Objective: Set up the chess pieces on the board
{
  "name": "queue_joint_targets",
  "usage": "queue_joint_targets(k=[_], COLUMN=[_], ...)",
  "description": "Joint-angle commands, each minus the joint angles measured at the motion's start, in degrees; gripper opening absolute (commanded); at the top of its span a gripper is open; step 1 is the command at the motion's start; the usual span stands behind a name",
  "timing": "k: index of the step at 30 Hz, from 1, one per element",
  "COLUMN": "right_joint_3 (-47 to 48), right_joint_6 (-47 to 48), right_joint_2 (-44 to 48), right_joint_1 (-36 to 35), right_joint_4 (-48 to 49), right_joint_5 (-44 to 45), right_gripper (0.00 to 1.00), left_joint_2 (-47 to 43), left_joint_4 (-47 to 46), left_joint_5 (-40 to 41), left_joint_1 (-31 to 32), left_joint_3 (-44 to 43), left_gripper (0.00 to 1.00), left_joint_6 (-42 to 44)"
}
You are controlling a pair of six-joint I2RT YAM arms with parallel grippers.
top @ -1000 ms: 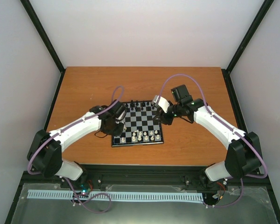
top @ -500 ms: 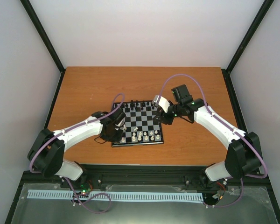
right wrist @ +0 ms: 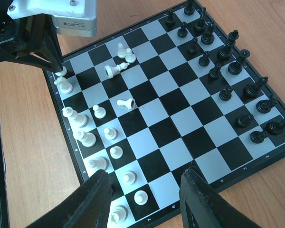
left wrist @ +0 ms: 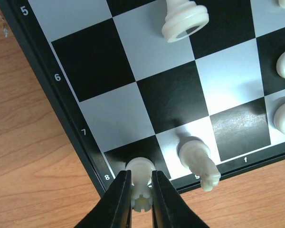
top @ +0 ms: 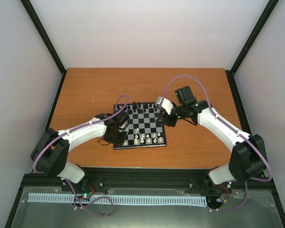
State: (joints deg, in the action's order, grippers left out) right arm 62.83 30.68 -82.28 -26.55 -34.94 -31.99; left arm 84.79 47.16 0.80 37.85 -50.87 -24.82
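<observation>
- The board (top: 140, 146) lies flat near the middle of the brown worktop (top: 85, 90), between the two arms.
- The left hand (left wrist: 141, 209) is at the board's near-left corner as the top view shows it. Its two fingers are clamped on a cream-white rook (left wrist: 140, 167).
- The rook stands upright on the black corner square beside the rim mark "8". The wrist view does not show whether its base touches the square.
- A second cream-white piece (left wrist: 197, 159) stands on the adjoining light square, just beside the rook and apart from it.
- The right hand (right wrist: 146, 173) hovers over the opposite edge of the board. Its fingers stand apart with nothing between them.
- The black pieces (right wrist: 205, 58) stand upright in two rows along the far edge of the board as the top view shows it.
- The remaining cream-white pieces (right wrist: 99, 111) stand mostly in two rows along the near edge.
- Two cream-white pieces lie on their sides further in: one (right wrist: 113, 70) near the left hand, one (right wrist: 127, 102) closer to the centre.
- Two small cream-white pieces (right wrist: 126, 53) stand close together just beyond the first toppled one.
</observation>
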Motion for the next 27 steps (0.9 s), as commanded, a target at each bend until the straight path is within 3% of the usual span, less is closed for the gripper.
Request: queue_joint_targets(k=[1,8,13,20,27], right_joint_3=[-0.2,0.0,3.3,14.5,23.2], right_joint_6=[0.9,1.5,8.6,22.0,25.4], right_joint_2=[0.1,-0.2,-3.0,-14.6,-26.9], right_joint_1=[0.7,0.8,0.7,-1.0,-5.5], right_joint_4=[-0.3,-0.4,-2.9,-10.4,-11.1], right_joint_5=[-0.4,-0.6,-2.0,-3.6,2.8], right_gripper=[0.40,0.41,0.42,0.44,0.43], left_joint_2=[1.1,-0.9,-8.2,-10.8,-8.1], left_joint_4=[-0.9,0.4,3.0,1.2,-2.3], left_joint_5=[0.8,0.9,0.5,4.5,5.7], left_joint_1=[0.1,0.1,0.1,-0.1,-3.9], left_joint_3=[-0.5,-1.3,-4.4,-10.3,-15.8], left_gripper=[0.15,0.31,0.41,0.49,0.50], left_joint_6=[0.4,0.4,2.2,6.9,9.4])
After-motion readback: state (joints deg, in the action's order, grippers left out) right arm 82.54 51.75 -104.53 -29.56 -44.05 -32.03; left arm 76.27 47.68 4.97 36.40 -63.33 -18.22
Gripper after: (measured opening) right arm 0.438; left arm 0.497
